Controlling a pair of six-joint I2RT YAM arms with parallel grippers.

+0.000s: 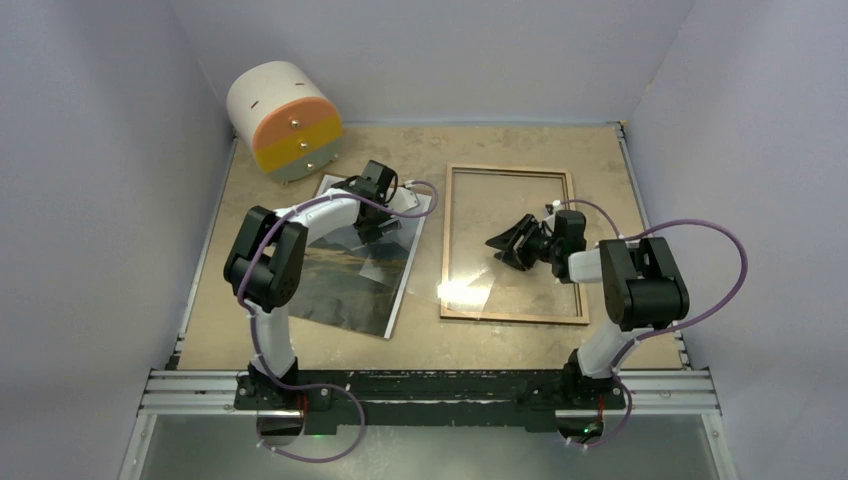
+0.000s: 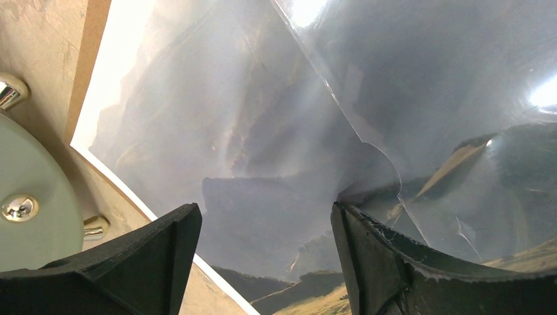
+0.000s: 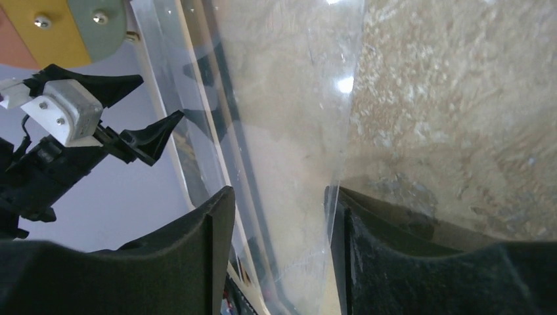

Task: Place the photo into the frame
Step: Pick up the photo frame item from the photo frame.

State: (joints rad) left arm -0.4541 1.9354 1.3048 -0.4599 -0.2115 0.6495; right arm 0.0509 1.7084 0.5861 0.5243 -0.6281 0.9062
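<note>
Left fingers, spread and empty, hover just above the glossy dark-grey landscape photo, flat on the table. Right fingers, likewise spread, seem to straddle the clear pane of the wood-rimmed rectangular frame. Pinching the slick print (no raised edge) could crease or skid it.

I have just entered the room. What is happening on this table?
Two robot arms are preparing to put a photo into a frame. The left gripper hangs over the photo, jaws open, holding nothing. The photo lies face up on the table, left of the frame. The right gripper, also open, is over the frame's inside. The photo is not yet in.
</note>
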